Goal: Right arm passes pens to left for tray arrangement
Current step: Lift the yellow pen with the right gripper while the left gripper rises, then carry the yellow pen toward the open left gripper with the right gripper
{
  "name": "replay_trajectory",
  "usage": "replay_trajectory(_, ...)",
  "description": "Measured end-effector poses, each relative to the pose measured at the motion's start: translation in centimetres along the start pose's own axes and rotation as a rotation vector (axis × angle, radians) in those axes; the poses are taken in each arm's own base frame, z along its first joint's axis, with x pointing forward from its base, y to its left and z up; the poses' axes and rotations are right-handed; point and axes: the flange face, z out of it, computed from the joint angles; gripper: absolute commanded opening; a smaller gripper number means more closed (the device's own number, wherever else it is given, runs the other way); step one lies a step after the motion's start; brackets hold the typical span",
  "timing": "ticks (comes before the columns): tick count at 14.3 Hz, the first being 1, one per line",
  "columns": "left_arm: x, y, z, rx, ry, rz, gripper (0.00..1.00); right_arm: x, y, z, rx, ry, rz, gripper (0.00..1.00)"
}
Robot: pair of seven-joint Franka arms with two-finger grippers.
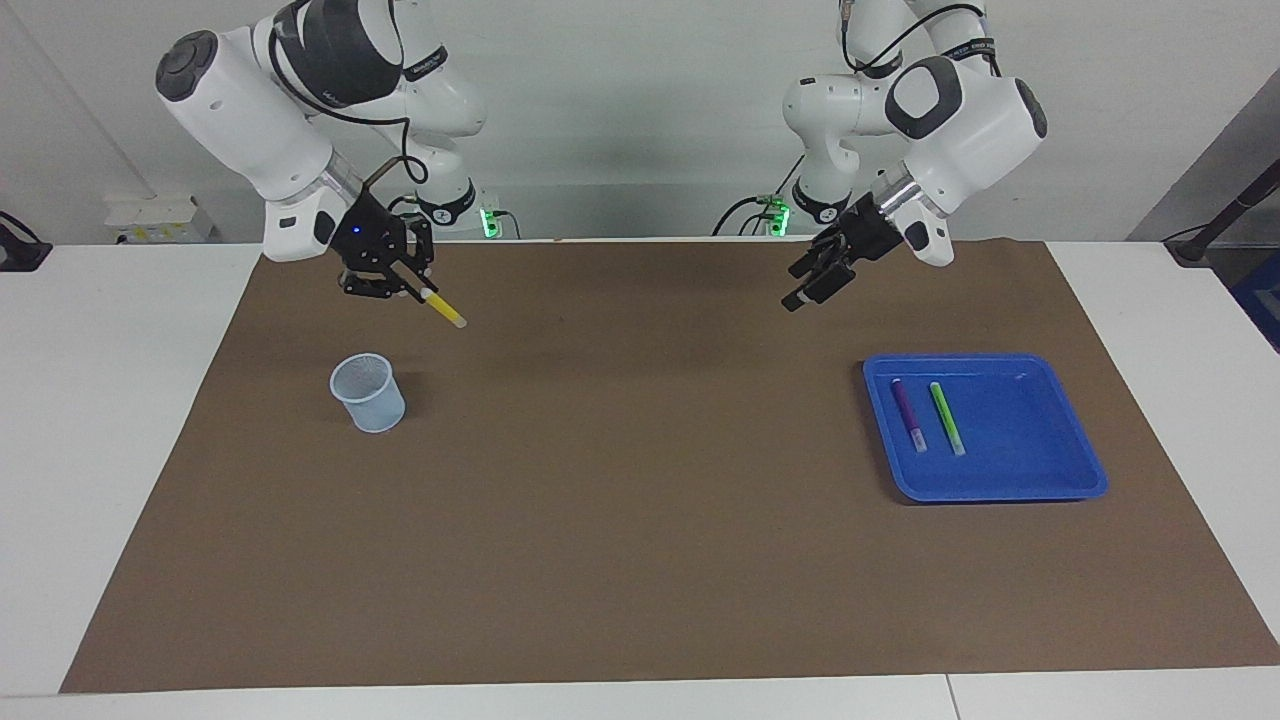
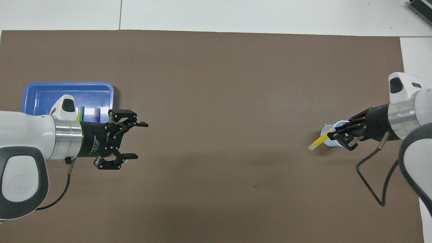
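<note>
Now the blue tray (image 1: 1070, 440), right of middle, holds the purple pen (image 1: 908, 414) and green pen (image 1: 947, 418). Upper left, the right tool (image 1: 424, 292) pinches the yellow pen (image 1: 444, 309) above the cup (image 1: 369, 393). The left tool (image 1: 803, 291) hangs spread wide.

A blue tray (image 1: 1075, 455) is showing purple (image 1: 908, 413) and green pens (image 1: 946, 417), a yellow pen (image 1: 444, 308) is glowing upper left over the brown mat (image 1: 640, 520).

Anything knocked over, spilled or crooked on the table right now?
Nothing stands out. The cup stands upright, and the purple pen and green pen lie side by side in the tray. The right gripper holds the yellow pen cleanly; the left gripper waits open.
</note>
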Motion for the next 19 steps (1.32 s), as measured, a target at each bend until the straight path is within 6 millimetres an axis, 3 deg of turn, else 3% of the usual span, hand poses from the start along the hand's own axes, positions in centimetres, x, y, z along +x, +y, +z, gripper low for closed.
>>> replay_trajectory(4, -1.4, 0.5, 1.4, -0.052, 0.017, -0.13, 0.95, 2.0, -4.2, 2.0, 0.126, 0.087, 0.385, 0.0)
replay_trajectory(7, -3.7, 0.7, 2.9, -0.075, 0.024, -0.216, 0.95, 2.8, -5.1, 2.9, 0.228, 0.168, 0.68, 0.0)
replay_trajectory(11, -5.6, 0.9, 3.4, -0.108, 0.026, -0.325, 0.95, 3.9, -5.7, 4.7, 0.393, 0.314, 1.007, 0.0)
replay_trajectory(14, -8.4, 1.0, 4.5, -0.131, 0.032, -0.354, 0.95, 4.5, -7.7, 6.6, 0.473, 0.41, 1.164, 0.0)
replay_trajectory(19, -9.8, 1.3, 4.7, -0.185, 0.043, -0.343, 0.95, 5.1, -12.8, 12.0, 0.598, 0.562, 1.333, 0.0)
